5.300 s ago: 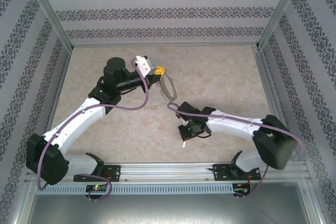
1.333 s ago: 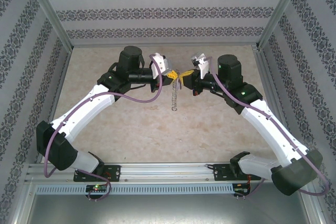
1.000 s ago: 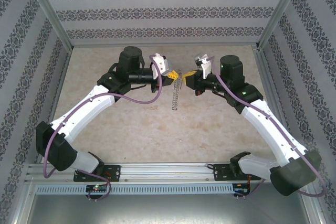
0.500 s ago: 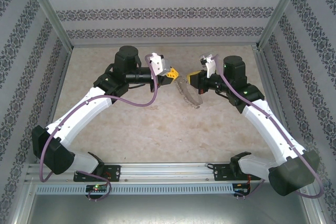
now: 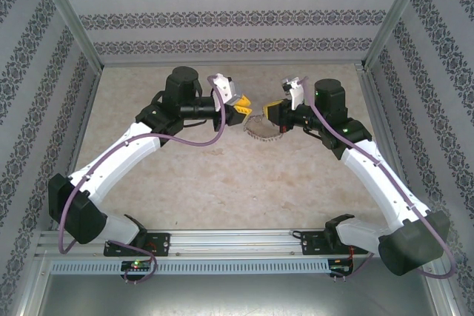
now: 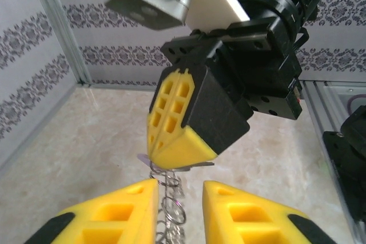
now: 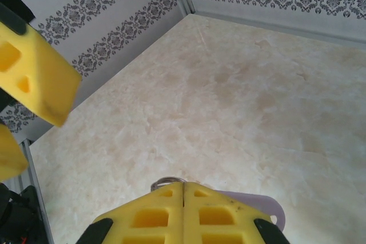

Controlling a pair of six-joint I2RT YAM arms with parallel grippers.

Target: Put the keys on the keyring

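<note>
My right gripper (image 5: 272, 113) is shut on the key and held above the table; its lilac-white tag (image 7: 262, 204) pokes out on one side of the closed yellow fingers (image 6: 180, 124). The key's thin metal edge (image 6: 199, 165) shows under those fingers. The keyring (image 5: 261, 130) hangs below the right fingertips as a string of small silvery loops (image 6: 172, 210), with one loop (image 7: 166, 182) at the fingertip. My left gripper (image 6: 178, 198) faces it a short way off, open, with the loops dangling in the gap between its fingers and nothing clamped.
A beige marbled tabletop (image 5: 222, 175) lies below both raised arms. Patterned walls with aluminium posts (image 5: 70, 20) close in the back and sides. The mounting rail (image 5: 237, 242) runs along the near edge.
The right arm came up from the table to meet the left. The keyring, which hung straight below the left gripper a second ago, swung rightward and now hangs from the right gripper; the left gripper has opened.
</note>
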